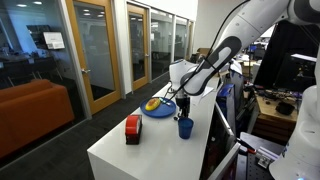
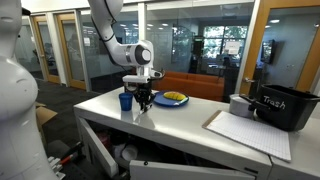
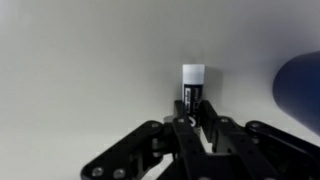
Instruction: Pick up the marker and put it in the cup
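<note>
In the wrist view my gripper [image 3: 191, 122] is shut on the marker [image 3: 192, 88], a dark pen with a white cap that sticks out beyond the fingertips over the white table. The blue cup [image 3: 302, 90] shows blurred at the right edge of that view. In both exterior views the gripper [image 1: 183, 103] [image 2: 144, 98] hangs low over the table right next to the small blue cup [image 1: 185, 127] [image 2: 126, 101]. The marker is too small to make out in the exterior views.
A round blue plate [image 1: 158, 112] [image 2: 176, 101] holds a yellow-and-red item [image 1: 152, 104] behind the cup. A red-and-black box [image 1: 132, 128] stands on the table. A black container marked Trash [image 2: 283, 107] and a sheet of paper [image 2: 250, 130] lie further along the white table [image 1: 150, 150].
</note>
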